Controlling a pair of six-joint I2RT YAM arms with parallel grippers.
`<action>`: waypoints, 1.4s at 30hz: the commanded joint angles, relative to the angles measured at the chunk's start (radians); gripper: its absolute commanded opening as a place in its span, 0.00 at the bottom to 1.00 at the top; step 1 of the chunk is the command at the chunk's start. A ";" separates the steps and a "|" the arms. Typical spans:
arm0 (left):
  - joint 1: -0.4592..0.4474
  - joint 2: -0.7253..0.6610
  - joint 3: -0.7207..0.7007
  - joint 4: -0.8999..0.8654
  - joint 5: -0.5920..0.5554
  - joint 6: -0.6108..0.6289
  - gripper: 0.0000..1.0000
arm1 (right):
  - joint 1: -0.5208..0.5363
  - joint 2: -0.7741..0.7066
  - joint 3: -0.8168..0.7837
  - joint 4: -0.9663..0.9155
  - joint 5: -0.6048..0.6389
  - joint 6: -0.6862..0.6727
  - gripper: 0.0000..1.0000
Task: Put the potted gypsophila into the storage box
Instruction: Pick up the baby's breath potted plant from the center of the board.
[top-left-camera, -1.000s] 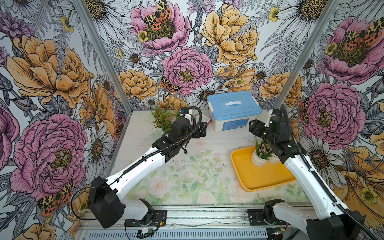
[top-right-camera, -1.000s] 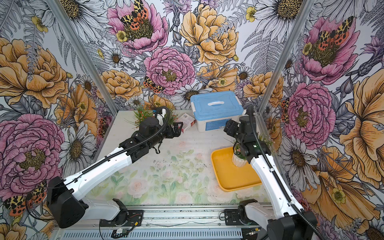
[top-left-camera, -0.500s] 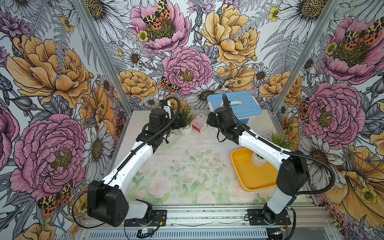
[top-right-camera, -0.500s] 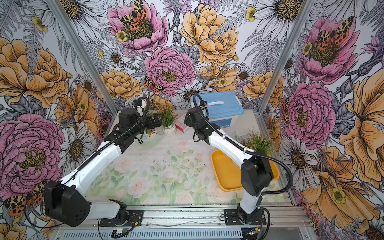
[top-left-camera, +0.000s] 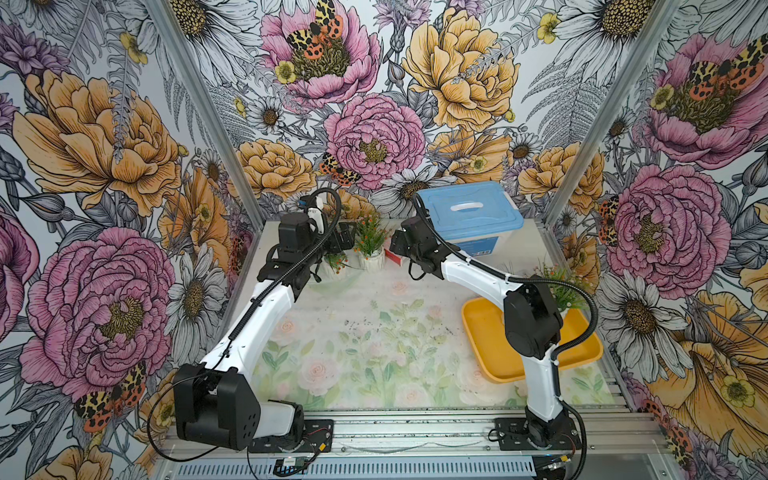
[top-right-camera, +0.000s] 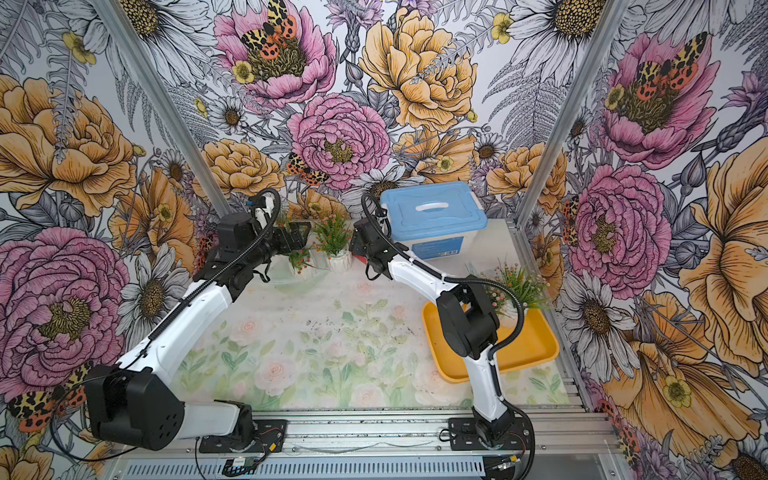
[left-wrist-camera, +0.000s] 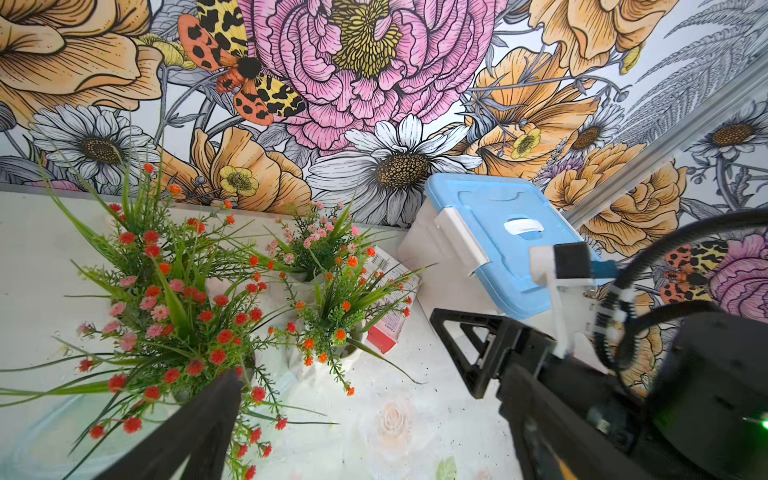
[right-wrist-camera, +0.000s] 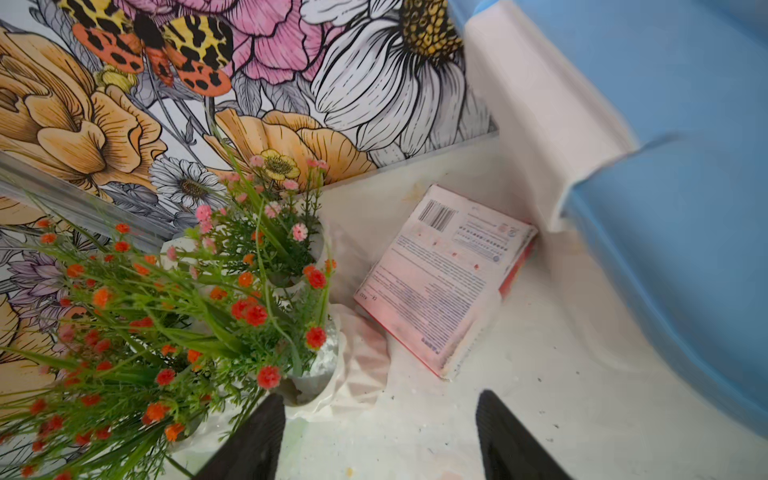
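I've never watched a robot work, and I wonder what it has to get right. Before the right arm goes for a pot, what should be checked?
1. Right gripper open and empty: ok.
2. Nearest pot between its fingers: not ok; it stands ahead of the fingertips, nearer the left one.
3. That pot upright: ok.
4. Left gripper open: ok.
5. Room in the storage box: ok; one pot stands at its far corner, and much bare floor shows.
6. Clearance between the two arms at the pots: ok; a gap shows between the grippers.
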 joint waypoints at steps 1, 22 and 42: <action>0.019 0.002 -0.010 0.028 0.048 0.023 0.99 | 0.013 0.065 0.052 0.025 -0.065 0.009 0.71; 0.080 -0.022 -0.074 0.045 0.074 0.006 0.99 | 0.020 0.282 0.153 0.169 -0.110 0.121 0.59; 0.081 -0.034 -0.092 0.080 0.069 -0.028 0.99 | 0.010 0.381 0.316 -0.153 -0.188 0.176 0.42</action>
